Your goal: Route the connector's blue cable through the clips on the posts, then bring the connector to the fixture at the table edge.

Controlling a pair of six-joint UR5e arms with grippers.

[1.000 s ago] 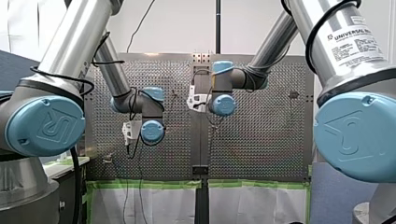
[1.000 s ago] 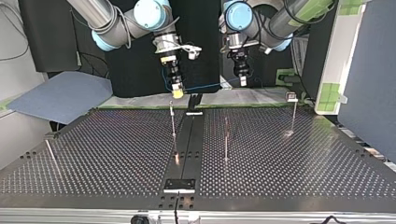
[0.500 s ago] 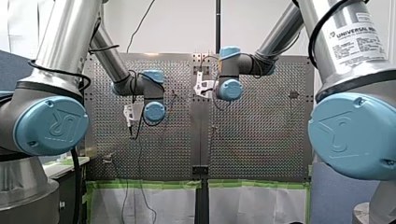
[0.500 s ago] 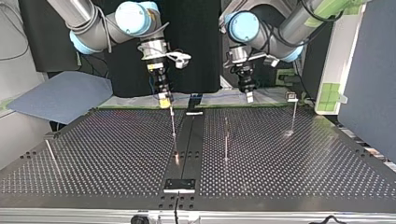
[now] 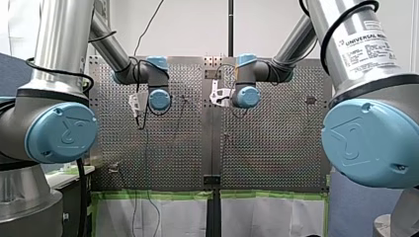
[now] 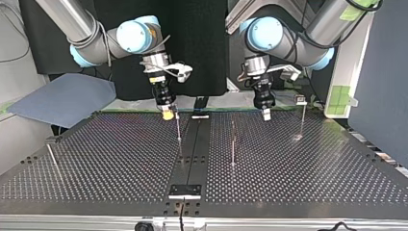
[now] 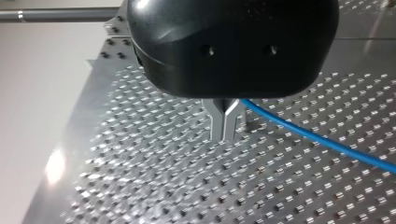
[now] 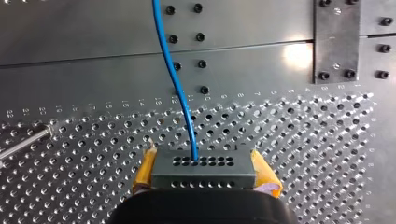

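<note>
In the right wrist view my right gripper's yellow pads (image 8: 145, 170) are shut on the grey connector (image 8: 205, 173). Its blue cable (image 8: 173, 79) runs away over the perforated table. In the top view that right gripper (image 6: 167, 114) hangs beside the clip post (image 6: 177, 124) near the table's far edge. My left gripper (image 7: 224, 125) has its metal fingers shut, and the blue cable (image 7: 317, 137) leads out sideways from them. In the top view the left gripper (image 6: 265, 114) hovers over the far edge, between the middle post (image 6: 233, 147) and the right-hand post (image 6: 302, 118).
A black strip runs down the table's middle to a small black plate (image 6: 185, 190) at the near edge. A slanted rod (image 6: 52, 158) stands at the top view's left. A grey mat (image 6: 62, 98) lies beyond the far left corner.
Both grippers have risen and spread apart. In the top view the right one went left, the left one right. Both grips stay shut.
</note>
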